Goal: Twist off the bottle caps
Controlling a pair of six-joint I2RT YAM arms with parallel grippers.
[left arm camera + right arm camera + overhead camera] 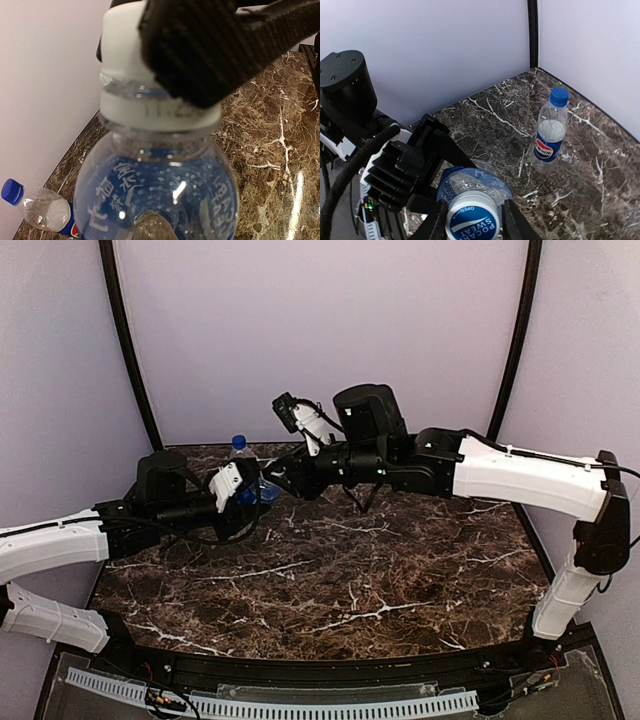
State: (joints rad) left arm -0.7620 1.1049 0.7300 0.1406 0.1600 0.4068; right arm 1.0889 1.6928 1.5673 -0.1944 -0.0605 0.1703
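A white cap is pinched by the right hand, and a Pepsi bottle is seen upright on the tabletop.

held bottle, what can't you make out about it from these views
- Top view: bottle mostly hidden between left gripper and right gripper; cap unseen.
- Left wrist view: cap half covered by a finger of the right gripper; bottle base cut off by bottom edge.
- Right wrist view: cap hides the neck, so looseness cannot be told.
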